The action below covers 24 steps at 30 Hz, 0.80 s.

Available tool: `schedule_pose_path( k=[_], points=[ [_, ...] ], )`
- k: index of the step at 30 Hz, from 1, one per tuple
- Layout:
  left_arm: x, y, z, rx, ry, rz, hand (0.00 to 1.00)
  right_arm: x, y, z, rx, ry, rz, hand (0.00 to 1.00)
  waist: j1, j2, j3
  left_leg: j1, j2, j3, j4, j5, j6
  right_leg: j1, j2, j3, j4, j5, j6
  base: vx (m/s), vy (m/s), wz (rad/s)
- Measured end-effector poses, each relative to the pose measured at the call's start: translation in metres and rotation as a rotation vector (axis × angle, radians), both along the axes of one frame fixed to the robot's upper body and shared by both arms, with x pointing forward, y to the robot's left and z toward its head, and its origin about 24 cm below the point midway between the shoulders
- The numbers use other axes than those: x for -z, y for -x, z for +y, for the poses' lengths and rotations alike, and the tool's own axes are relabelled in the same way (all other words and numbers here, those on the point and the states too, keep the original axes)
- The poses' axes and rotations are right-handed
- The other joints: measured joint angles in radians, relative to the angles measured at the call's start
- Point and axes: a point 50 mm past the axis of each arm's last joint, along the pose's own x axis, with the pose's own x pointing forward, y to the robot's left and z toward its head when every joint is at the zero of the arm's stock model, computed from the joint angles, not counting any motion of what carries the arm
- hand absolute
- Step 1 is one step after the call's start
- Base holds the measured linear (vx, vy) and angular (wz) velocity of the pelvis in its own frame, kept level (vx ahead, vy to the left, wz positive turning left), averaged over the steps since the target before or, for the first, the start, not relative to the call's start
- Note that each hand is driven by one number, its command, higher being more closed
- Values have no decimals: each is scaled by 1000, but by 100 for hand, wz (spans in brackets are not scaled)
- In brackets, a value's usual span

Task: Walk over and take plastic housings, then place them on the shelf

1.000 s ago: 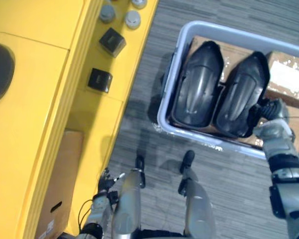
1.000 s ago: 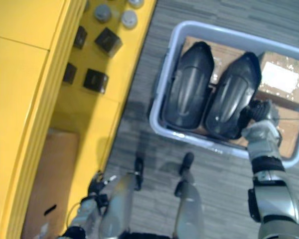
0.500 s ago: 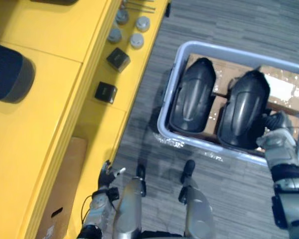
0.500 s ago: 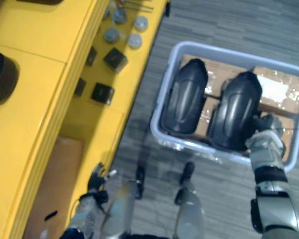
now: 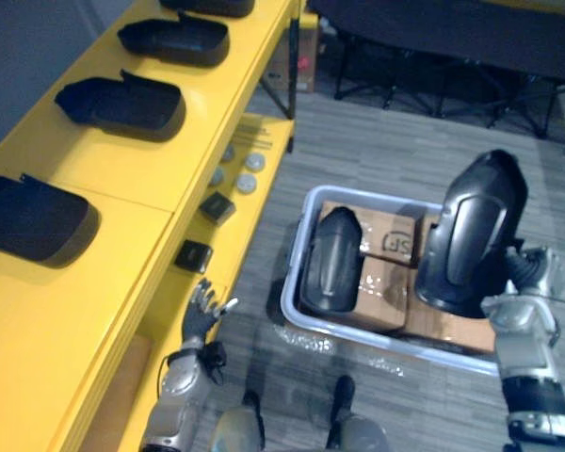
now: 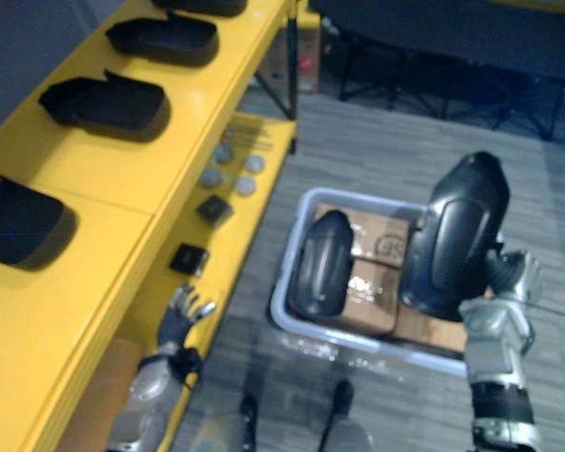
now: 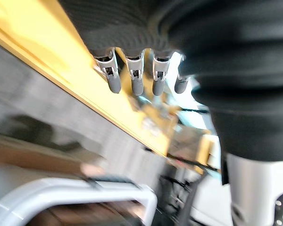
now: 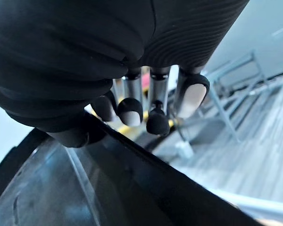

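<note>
My right hand [image 5: 525, 284] is shut on the rim of a black plastic housing [image 5: 471, 226] and holds it upright, above a pale bin [image 5: 289, 299]. In the right wrist view its fingers [image 8: 155, 115] curl over the housing's edge [image 8: 85, 188]. A second black housing [image 5: 328, 259] lies in the bin on cardboard boxes [image 5: 381, 282]. Four more housings [image 5: 122, 104] rest in a row on top of the yellow shelf [image 5: 141, 179] at my left. My left hand [image 5: 203, 315] hangs open, low beside the shelf's lower level, holding nothing; its fingers [image 7: 132, 77] are straight.
Small black boxes [image 5: 194, 254] and grey discs [image 5: 247, 182] sit on the shelf's lower level. The bin stands on grey carpet, close to the shelf. Black folding frames [image 5: 424, 75] stand further back. There is bare yellow surface between the shelved housings.
My right hand has lifted the right-hand housing out of the bin and stood it upright. The camera has tilted up, bringing the shelf top into view. My left hand has risen well up.
</note>
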Motion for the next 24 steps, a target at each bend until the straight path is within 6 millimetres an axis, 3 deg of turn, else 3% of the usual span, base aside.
schedule_pose_path(
  k=[7,11,16,24],
  points=[
    [-31,-16,-25,188,21,-118,0,-33,-6,13,-56,98,-213,100,-18,13,-43,37,25,34,19,-19,-8,32,15,21,-2,-5,5,-40,-8,-14],
    [-53,-40,-51,352,15,-172,0,-54,-17,24,-129,159,-317,100,-26,20,-68,60,36,57,14,-19,-15,34,24,49,-2,3,-2,-9,-12,-22],
    [-42,-80,-61,457,35,-10,0,-83,-42,65,-337,228,-441,100,-57,24,-78,96,39,91,-9,-11,-19,36,29,84,-3,13,-8,-15,-9,-21],
    [-45,-95,-73,541,73,47,0,-95,-60,110,-570,292,-462,100,-62,14,-82,105,39,88,-20,-4,-21,41,31,84,-4,15,-10,0,-2,-2]
  ],
)
